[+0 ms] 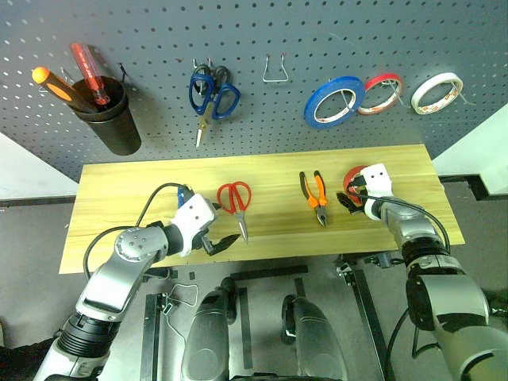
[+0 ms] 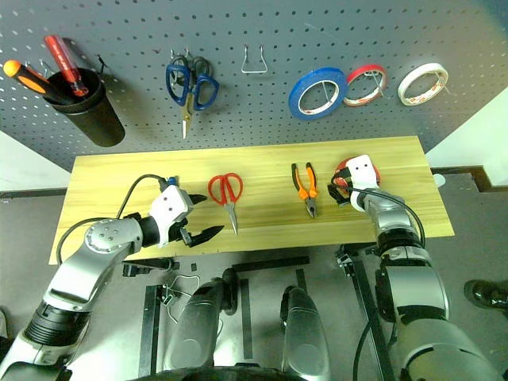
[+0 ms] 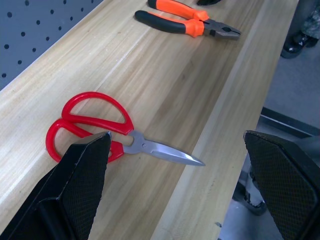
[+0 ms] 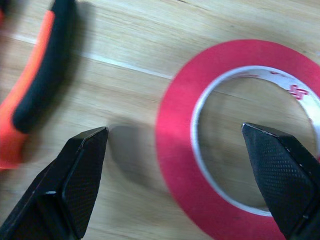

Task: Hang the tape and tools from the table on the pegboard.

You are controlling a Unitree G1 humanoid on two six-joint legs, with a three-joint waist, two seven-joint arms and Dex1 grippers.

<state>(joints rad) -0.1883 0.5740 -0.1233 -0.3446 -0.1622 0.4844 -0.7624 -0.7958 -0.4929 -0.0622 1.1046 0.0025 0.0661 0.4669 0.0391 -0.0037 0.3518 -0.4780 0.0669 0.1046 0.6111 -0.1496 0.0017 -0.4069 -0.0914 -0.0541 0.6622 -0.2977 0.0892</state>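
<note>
The red tape [image 1: 354, 176] lies flat on the table [image 1: 119, 194] at the right of the head view, partly hidden behind the right gripper [image 4: 175, 165]. That claw is spread wide and holds nothing; in its wrist view 1 finger sits just outside the ring and the other over the hole, so the jaws straddle 1 side of the roll. Whether a fingertip already touches the tape I cannot tell.

The red scissors [image 1: 235, 202] lie at the centre-left of the table, blades shut and pointing toward the near edge. The pliers [image 1: 315, 193] lie to their right, jaws also toward the near edge. The left gripper [image 3: 175, 165] hangs at the near edge just beside the scissors, fully spread and empty.

The tape looks light and stiff, a thin flat ring with smooth sides that may slide on the wood. A pinch across 1 wall, 1 finger through the hole, should hold it and leave the hole free for a hook. The scissors are light and rigid; the loops will have to stay free for the hook, so the pivot seems the better grip. The pliers are likely the heaviest of the 3, with rubbery handles that should grip well.

On the pegboard [image 1: 317, 32] an empty hook [image 1: 275, 70] sits at upper centre.
</note>
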